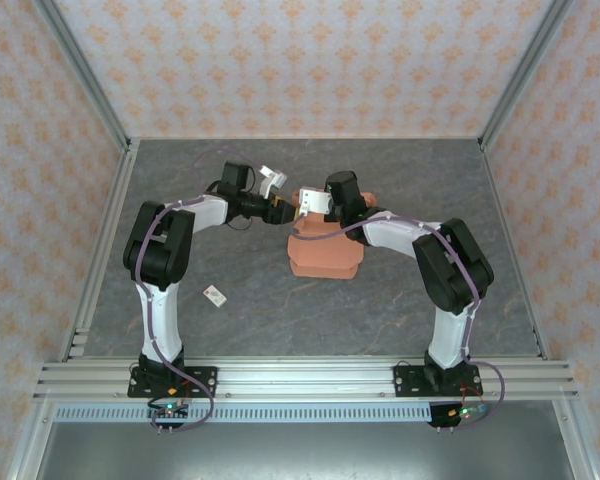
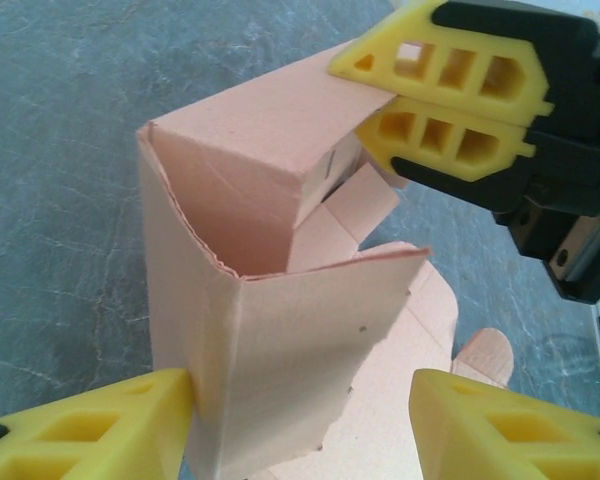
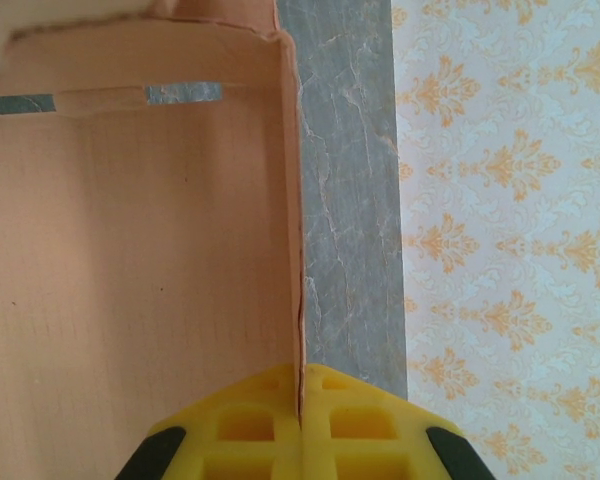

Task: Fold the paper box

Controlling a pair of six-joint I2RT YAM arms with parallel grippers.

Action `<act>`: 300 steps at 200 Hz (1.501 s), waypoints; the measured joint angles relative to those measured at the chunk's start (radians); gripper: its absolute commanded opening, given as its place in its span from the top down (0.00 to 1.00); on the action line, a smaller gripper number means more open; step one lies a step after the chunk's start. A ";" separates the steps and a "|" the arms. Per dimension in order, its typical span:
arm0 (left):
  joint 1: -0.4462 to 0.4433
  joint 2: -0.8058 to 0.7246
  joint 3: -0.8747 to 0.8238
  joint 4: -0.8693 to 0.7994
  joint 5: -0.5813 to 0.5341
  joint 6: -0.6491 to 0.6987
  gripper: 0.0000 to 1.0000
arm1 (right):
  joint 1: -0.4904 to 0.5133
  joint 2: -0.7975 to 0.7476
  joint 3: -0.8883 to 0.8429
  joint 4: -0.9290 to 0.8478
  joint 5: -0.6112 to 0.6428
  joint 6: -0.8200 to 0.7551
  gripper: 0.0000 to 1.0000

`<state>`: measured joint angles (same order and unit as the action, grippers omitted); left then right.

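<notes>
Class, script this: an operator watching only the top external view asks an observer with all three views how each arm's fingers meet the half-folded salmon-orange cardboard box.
Operator: Is the salmon-orange cardboard box actually gripped on the right?
Observer: Yes. The right fingers are shut on the edge of one thin wall.
Operator: And on the left?
Observer: The left fingers are open and straddle a corner of the box. One touches its wall and the other stands apart from it.
</notes>
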<state>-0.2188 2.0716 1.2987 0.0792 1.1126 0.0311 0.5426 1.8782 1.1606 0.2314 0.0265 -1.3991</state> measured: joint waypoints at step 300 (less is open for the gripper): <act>-0.063 0.000 -0.066 0.119 -0.204 -0.139 0.38 | 0.020 0.000 0.035 -0.039 0.030 0.029 1.00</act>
<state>-0.2817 2.0712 1.2331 0.1978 0.9081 -0.1081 0.5625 1.8782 1.1954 0.1925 0.0563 -1.3701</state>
